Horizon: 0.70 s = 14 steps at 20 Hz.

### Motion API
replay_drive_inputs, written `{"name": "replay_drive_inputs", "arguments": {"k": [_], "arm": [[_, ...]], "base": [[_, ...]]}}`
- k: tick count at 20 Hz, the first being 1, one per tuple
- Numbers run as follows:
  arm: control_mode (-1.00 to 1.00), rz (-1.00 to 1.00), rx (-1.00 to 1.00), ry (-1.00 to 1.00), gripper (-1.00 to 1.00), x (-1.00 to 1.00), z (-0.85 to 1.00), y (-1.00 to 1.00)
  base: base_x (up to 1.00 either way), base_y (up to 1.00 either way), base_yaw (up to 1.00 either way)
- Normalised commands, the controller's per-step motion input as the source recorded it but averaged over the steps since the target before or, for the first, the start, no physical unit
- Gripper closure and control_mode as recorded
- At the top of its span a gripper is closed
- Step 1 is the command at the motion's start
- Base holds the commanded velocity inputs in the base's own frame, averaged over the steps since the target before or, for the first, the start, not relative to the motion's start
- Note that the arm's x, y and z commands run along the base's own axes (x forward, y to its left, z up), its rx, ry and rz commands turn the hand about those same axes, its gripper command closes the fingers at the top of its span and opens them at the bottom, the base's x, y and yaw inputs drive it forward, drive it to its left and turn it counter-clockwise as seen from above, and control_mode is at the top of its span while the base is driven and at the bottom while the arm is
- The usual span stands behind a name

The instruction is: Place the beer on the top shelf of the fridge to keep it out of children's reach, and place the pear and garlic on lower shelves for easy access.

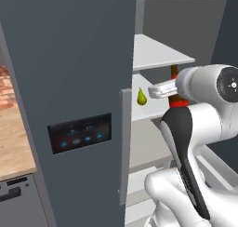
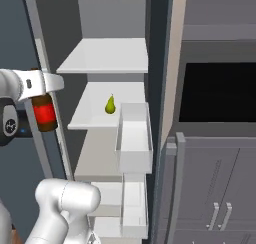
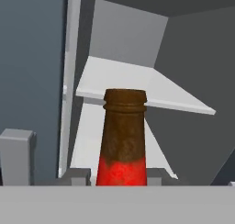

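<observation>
My gripper [image 3: 121, 178] is shut on the beer [image 3: 124, 140], a dark brown bottle with a red label, held upright in front of the open fridge [image 1: 69, 82]. From the left the bottle [image 1: 178, 102] stands just outside the shelves, its neck below the top shelf [image 1: 158, 54]. From the right the beer [image 2: 44, 115] hangs left of the shelf fronts, under the white hand. The yellow-green pear [image 2: 110, 105] stands on the second shelf [image 2: 90, 119], also seen as the pear [image 1: 142, 96]. The top shelf [image 2: 110, 58] lies bare. The garlic is out of view.
The fridge door with its black panel [image 1: 80, 132] stands shut on the left. White door bins [image 2: 134, 138] hang at the right of the shelves. Grey cabinets and a dark oven opening [image 2: 217, 90] are to the right, a wooden counter [image 1: 11, 142] to the left.
</observation>
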Motion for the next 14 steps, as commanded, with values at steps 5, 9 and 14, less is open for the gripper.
{"name": "replay_drive_inputs", "arguments": {"k": [5, 9, 14], "arm": [[1.00, 0.00, 0.00, 0.00, 1.00, 0.00, 0.00, 0.00], [1.00, 0.00, 0.00, 0.00, 1.00, 0.00, 0.00, 0.00], [1.00, 0.00, 0.00, 0.00, 1.00, 0.00, 0.00, 0.00]], "base": [[0.38, -0.16, 0.00], [0.41, -0.20, 0.00], [0.29, -0.28, 0.00]]}}
